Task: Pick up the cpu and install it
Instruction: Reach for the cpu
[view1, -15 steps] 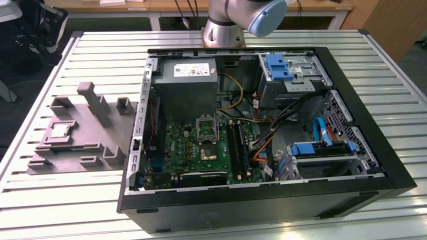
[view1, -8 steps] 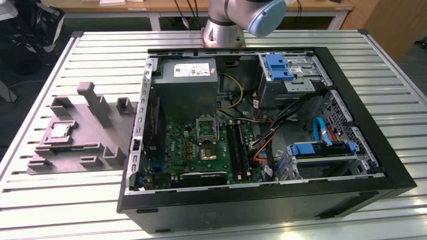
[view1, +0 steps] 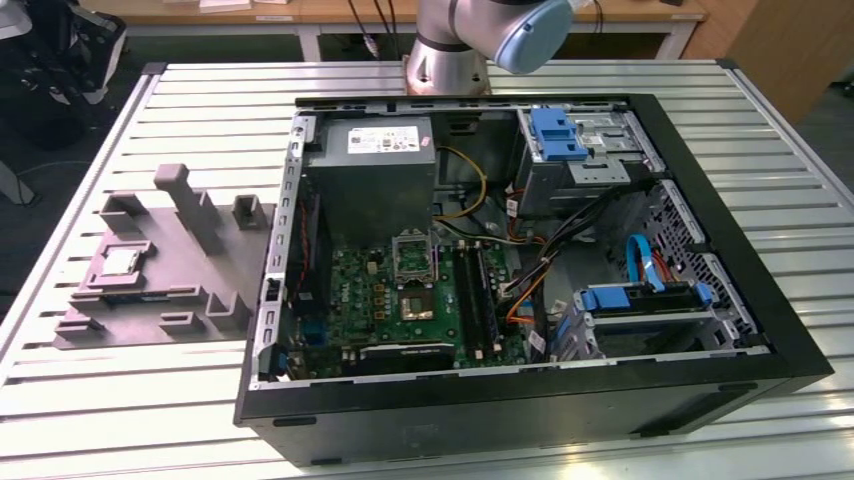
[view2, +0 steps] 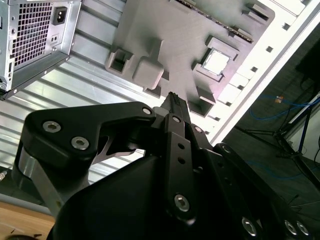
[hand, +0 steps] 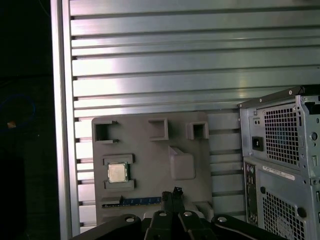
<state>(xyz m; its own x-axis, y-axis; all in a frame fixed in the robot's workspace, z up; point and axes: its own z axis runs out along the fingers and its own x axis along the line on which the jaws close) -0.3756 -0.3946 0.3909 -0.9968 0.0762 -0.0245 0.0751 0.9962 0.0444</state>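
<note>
The step in hand looks like the pick. Doing it well means bringing the claw square over the chip, taking it by two opposite edges and lifting it straight out of its seat so it does not scrape the walls. The slatted metal table (view1: 134, 400) carries everything. The biggest container on it is the open computer case (view1: 534, 420), which fills the middle and right of the exterior view. In it, a grey power supply (view1: 380, 170) sits at upper centre, with the green board below it. The board's socket (view1: 414, 258) looks bare and ready, though that is hard to be sure of from this view. Dark memory sticks (view1: 470, 290) stand just beside the socket, and blue drive brackets (view1: 558, 135) sit toward the right. At the exterior view's left, well apart from the socket, lies the grey parts tray (view1: 147, 300), moulded with several pockets and posts. Most of its pockets are vacant. One square pocket holds the cpu (view1: 120, 262), lying flat with its silver top up and untouched. In the first wrist view the cpu (hand: 117, 172) sits framed by its pocket walls. The claw (hand: 175, 192) hangs above the tray, nearer the raised block than the chip. In the second wrist view the claw (view2: 172, 97) has its fingers pressed together with nothing between them.
</note>
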